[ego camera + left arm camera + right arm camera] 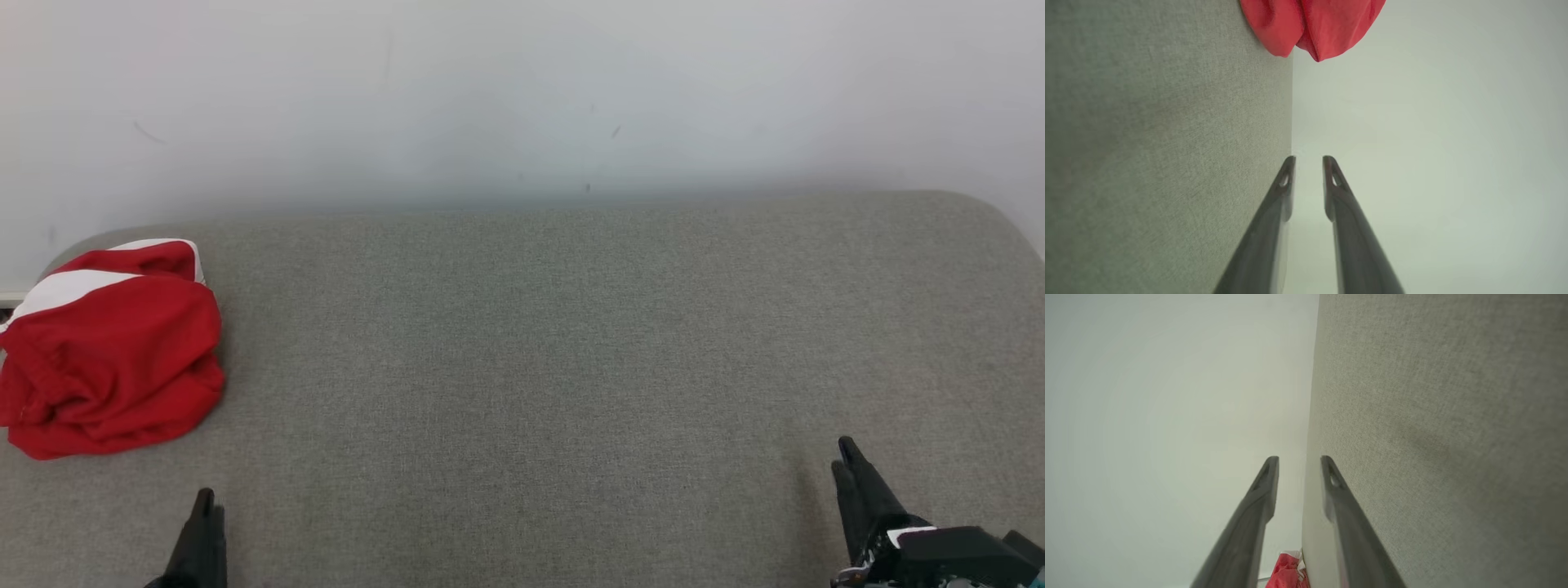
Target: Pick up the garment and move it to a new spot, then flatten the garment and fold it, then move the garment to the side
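Observation:
The garment [110, 351] is red with white stripes and lies crumpled in a heap at the far left of the grey fabric surface [531, 367]. My left gripper [204, 510] is at the lower left, just below and right of the heap and apart from it. In the left wrist view its fingers [1308, 161] stand slightly apart with nothing between them, and the garment [1314, 24] lies ahead of them. My right gripper [845, 457] is at the lower right, far from the cloth. Its fingers [1298, 461] are parted and empty, with a bit of garment [1288, 571] at the bottom edge.
A plain white wall [522, 98] rises behind the grey surface. The surface has rounded far corners, and the garment sits close to its left edge. A wide stretch of bare grey fabric lies between the two grippers.

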`<state>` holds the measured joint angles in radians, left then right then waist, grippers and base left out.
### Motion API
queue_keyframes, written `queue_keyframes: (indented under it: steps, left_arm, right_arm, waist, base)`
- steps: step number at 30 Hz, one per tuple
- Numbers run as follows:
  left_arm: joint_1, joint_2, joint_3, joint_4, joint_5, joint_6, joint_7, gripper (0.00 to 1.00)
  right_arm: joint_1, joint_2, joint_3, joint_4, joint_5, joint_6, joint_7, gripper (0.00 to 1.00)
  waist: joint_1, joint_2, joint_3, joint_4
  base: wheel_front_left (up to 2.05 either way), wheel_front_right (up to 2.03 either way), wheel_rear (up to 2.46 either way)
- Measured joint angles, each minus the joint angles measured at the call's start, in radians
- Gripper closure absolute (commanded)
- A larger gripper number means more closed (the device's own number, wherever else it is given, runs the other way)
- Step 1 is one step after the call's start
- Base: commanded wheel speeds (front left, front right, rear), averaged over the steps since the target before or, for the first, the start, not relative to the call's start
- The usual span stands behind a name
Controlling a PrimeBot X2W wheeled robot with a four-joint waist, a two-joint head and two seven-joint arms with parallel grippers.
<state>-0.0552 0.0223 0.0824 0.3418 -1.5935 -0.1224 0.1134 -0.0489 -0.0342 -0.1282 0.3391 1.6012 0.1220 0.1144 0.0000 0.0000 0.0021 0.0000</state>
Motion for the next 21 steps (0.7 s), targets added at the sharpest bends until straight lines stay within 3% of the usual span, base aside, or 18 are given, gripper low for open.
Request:
queue_keyframes:
  steps: [11,21]
  left_arm:
    - [0.01,-0.002,-0.036,-0.004,0.017,0.001,-0.036,0.0]
    - [0.01,-0.002,-0.062,-0.025,0.11,0.039,-0.075,0.0]
  right_arm:
    - [0.012,0.003,0.029,-0.013,-0.044,0.0,-0.036,0.0]
    - [0.012,-0.008,0.064,-0.033,-0.146,-0.014,-0.072,0.0]
  waist:
    - [0.0,0.0,-0.001,-0.002]
    - [0.0,0.0,-0.001,-0.005]
  base:
    - [0.0,0.0,0.0]
    - [0.0,0.0,0.0]
